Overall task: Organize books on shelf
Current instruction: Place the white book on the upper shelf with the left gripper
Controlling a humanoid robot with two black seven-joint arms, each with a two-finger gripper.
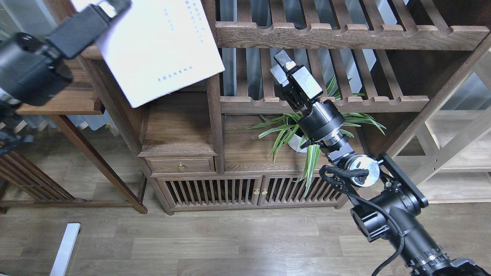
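Carrying the white book [161, 50] at the upper left, we grip it with our left gripper [113, 5], fingers clamped over its left edge near the top of the view. The book hangs tilted in front of the dark bookcase post [213, 99]. Our right gripper [282, 65] is empty, fingers nearly closed. We should square the book upright before easing it onto the shelf.
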